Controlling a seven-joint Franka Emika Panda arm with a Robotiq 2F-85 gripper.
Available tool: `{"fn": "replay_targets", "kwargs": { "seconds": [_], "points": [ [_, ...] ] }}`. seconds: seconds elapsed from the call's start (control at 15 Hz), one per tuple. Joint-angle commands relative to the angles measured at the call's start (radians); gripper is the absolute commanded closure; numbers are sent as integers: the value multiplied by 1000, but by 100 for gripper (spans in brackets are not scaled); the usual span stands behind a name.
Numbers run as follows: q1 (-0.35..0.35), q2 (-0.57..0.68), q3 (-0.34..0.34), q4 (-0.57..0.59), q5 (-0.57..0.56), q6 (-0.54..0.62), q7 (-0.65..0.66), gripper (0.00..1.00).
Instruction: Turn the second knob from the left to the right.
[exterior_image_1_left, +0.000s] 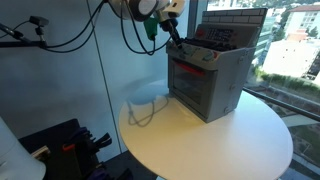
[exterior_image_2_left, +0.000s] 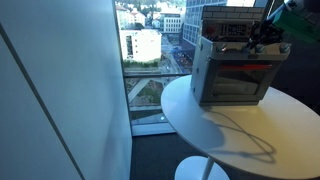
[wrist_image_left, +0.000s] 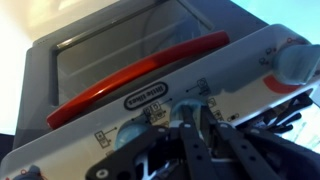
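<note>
A grey toy oven (exterior_image_1_left: 205, 85) stands on a round white table (exterior_image_1_left: 230, 145), and it shows in both exterior views (exterior_image_2_left: 235, 80). Its white knob panel (wrist_image_left: 100, 130) runs above a red door handle (wrist_image_left: 140, 68). My gripper (exterior_image_1_left: 175, 42) is at the panel's upper front edge, also seen in an exterior view (exterior_image_2_left: 262, 38). In the wrist view the two dark fingers (wrist_image_left: 193, 112) sit close together around a pale blue knob (wrist_image_left: 190, 100). Another knob (wrist_image_left: 128, 131) lies to one side and a larger one (wrist_image_left: 296, 62) at the panel's end.
The shadow of my hanging cable (exterior_image_1_left: 150, 108) lies looped on the table beside the oven and trails across the tabletop (exterior_image_2_left: 240, 128). A window with buildings outside is behind the table (exterior_image_2_left: 150, 45). Dark equipment stands on the floor (exterior_image_1_left: 70, 145).
</note>
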Motion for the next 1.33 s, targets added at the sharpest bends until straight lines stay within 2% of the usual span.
{"fn": "replay_targets", "kwargs": {
  "seconds": [0.0, 0.53, 1.07, 1.13, 1.27],
  "points": [
    [1, -18, -2, -15, 46, 70, 74, 95],
    [5, -17, 10, -45, 112, 177, 201, 96],
    [4, -22, 29, -66, 155, 235, 248, 95],
    [4, -23, 27, -68, 149, 234, 250, 71],
    [-2, -33, 37, -66, 150, 213, 222, 54]
  ]
}}
